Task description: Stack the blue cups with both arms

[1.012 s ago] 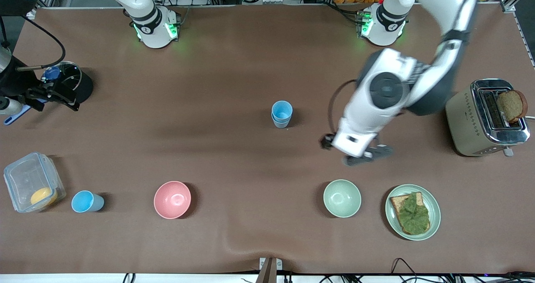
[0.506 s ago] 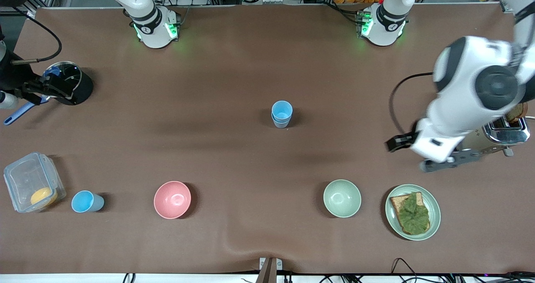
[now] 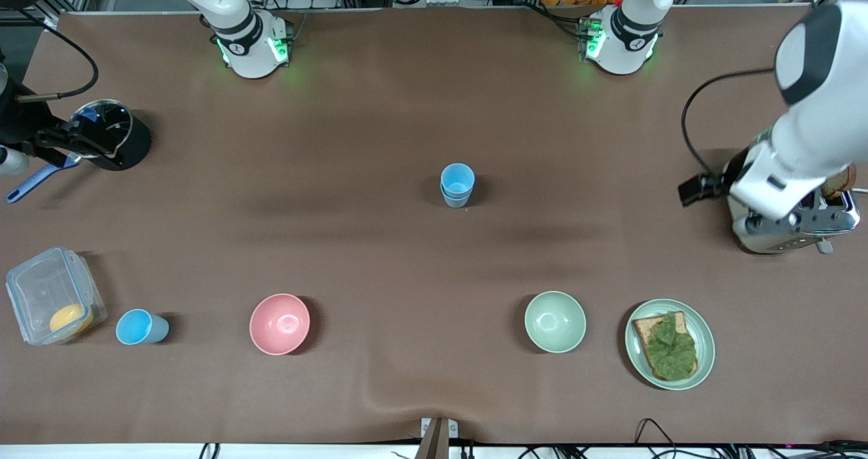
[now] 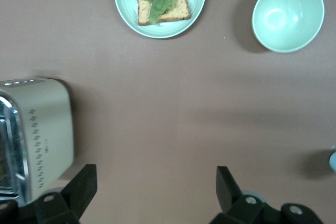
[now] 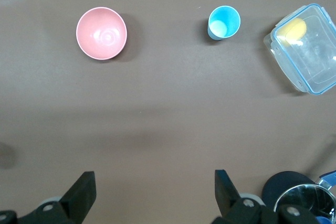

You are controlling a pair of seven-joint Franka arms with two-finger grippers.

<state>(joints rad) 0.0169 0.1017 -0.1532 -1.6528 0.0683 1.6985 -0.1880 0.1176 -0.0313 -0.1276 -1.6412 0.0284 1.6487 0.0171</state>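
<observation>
Two blue cups stand stacked, one in the other, at the middle of the table. A third blue cup stands beside the clear box, near the front camera at the right arm's end; it also shows in the right wrist view. My left gripper is open and empty, up over the table beside the toaster. My right gripper is open and empty, held high by the black pot at its end of the table.
A pink bowl, a pale green bowl and a plate with bread and lettuce lie near the front camera. A toaster stands at the left arm's end. A clear box and a black pot stand at the right arm's end.
My left arm has swung away from beside the stacked cups toward the toaster end of the table. The right gripper has shifted slightly by the pot. No cup has moved.
</observation>
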